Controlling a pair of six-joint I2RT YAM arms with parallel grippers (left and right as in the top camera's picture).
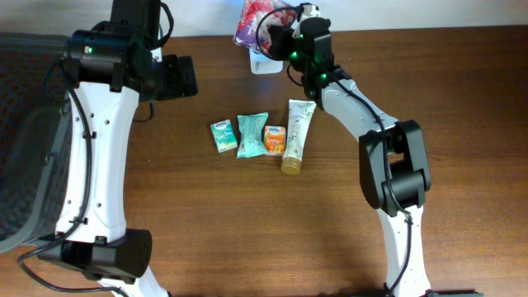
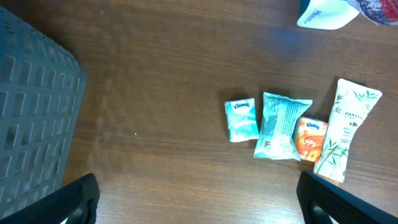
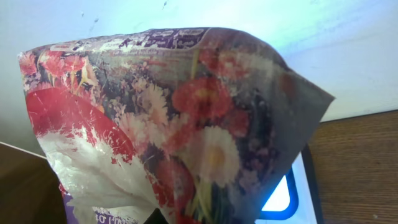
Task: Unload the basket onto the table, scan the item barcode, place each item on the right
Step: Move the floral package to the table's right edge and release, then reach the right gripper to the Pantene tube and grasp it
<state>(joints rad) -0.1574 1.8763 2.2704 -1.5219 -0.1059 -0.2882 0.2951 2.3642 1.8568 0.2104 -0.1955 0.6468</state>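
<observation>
The right gripper (image 1: 279, 35) is clamped on the floral packet (image 3: 186, 124). Its arm reaches from the near right of the table (image 1: 214, 231) to the far edge and holds the packet just above the scanner (image 3: 281, 198), whose window glows blue. The left gripper (image 1: 183, 76) hangs at the far left with jaws spread wide, its arm rising from the near left, well apart from the tissue pack (image 2: 241, 120), teal pouch (image 2: 280, 126), orange box (image 2: 310, 139) and tube (image 2: 344, 132) lined up mid-table.

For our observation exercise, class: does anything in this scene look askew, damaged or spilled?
Only the floral packet, raised near the scanner, looks crumpled and creased. Nothing has spilled; the tube lies slightly tilted.
</observation>
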